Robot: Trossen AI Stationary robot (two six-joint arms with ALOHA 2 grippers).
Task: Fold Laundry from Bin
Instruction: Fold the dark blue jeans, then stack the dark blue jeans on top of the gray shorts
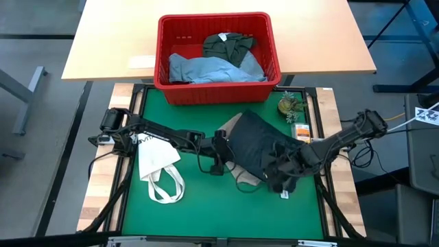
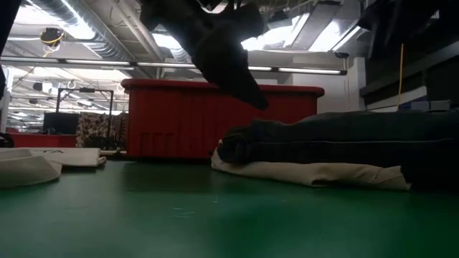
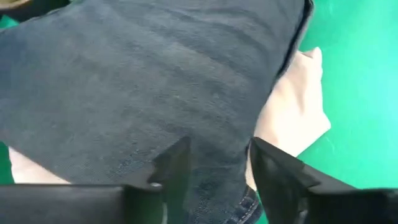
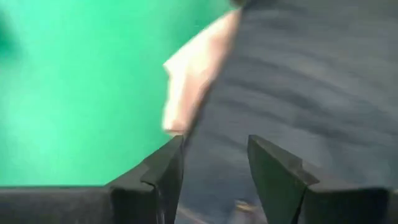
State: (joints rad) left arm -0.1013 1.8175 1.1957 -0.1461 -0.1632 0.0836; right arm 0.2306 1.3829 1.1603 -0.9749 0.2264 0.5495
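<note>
Two pincers flank one garment, so look at how it lies between them. At your far left the tote (image 1: 156,165) rests on the green desk (image 1: 206,199), outside the job. Next comes the left pincer (image 1: 218,152), just at the near-left edge of the navy jeans (image 1: 257,147). In the left wrist view its fingers (image 3: 177,171) stand apart over the denim with nothing between them, so you hold nothing there.

The navy jeans sit mid-desk as a folded slab on top of the beige trousers (image 1: 248,180), which peep out along the near edge. The slab's long axis runs on a diagonal, from the far left corner near the bin (image 1: 216,51) down toward the near right, and that near-right end points at the right arm. From the left pincer the jeans lie to its right; from the right pincer (image 1: 282,180) they lie to its left and away from you.

The right pincer hangs over that near-right end, also spread, its fingers (image 4: 168,171) straddling the jeans' edge where beige shows beside it, gripping nothing as far as I can judge.

Each arm is near its own end, so a fold would best go across the diagonal. The bin at the far side holds light blue jeans (image 1: 212,68) and an olive piece (image 1: 230,44), waiting.
</note>
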